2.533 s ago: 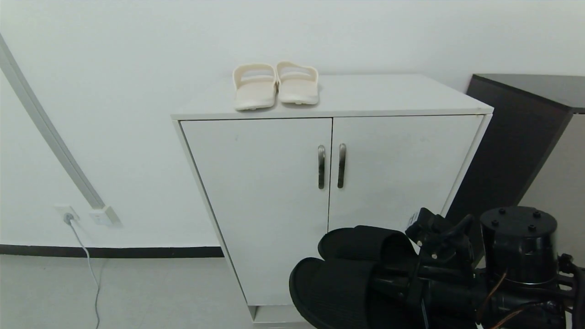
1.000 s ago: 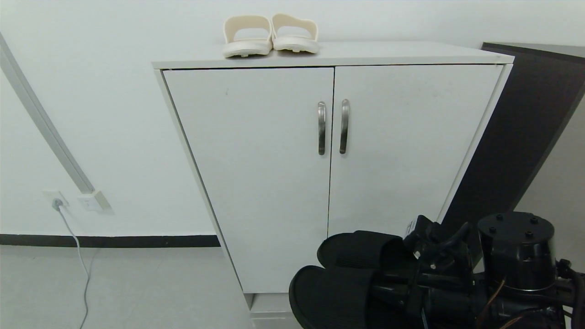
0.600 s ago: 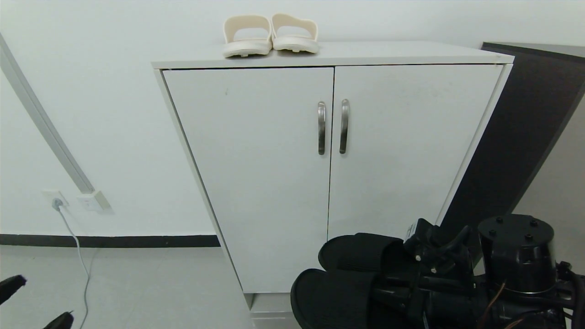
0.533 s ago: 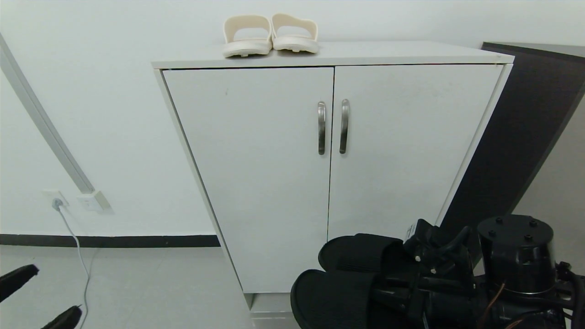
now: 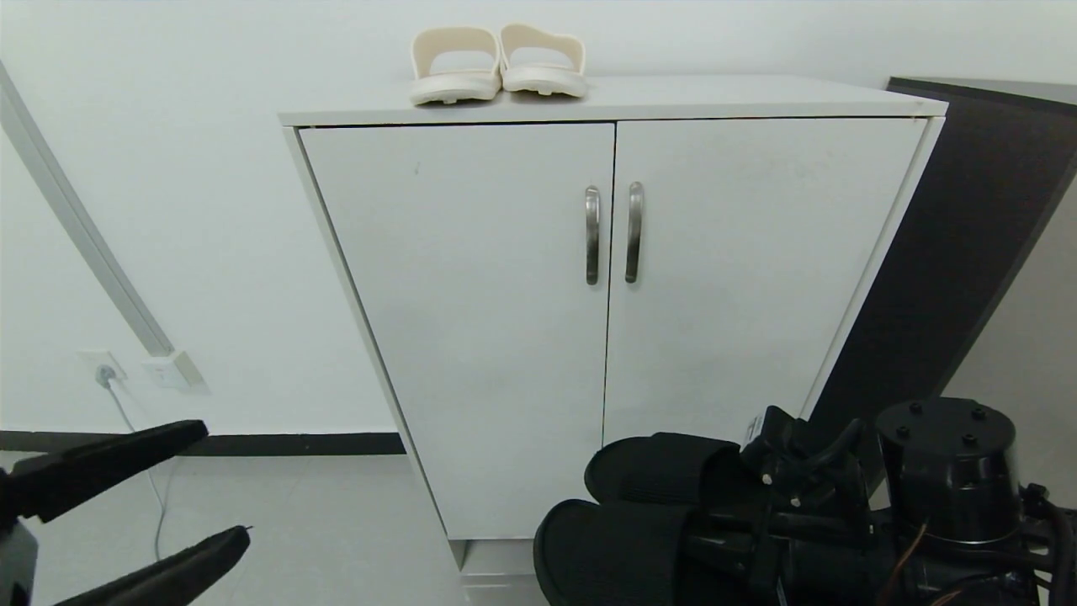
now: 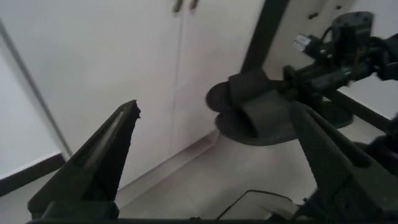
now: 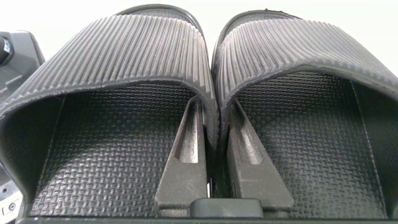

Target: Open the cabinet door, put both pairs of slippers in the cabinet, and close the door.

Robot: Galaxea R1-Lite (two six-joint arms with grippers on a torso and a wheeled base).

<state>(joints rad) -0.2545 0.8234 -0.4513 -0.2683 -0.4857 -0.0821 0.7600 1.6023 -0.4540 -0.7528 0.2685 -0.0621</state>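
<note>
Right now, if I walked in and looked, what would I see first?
Probably the black slippers low at the front, held side by side by the right pincer, which clamps their inner edges together. Next come the cream slippers, sitting on top of the shut white cabinet. The left pincer hangs wide open low on the left, holding nothing.

Lit brightly and evenly, diffuse from above; faint shadow (soft-edged) under cream slippers at 12 o'clock; cabinet sides splayed by wide-angle distortion.
</note>
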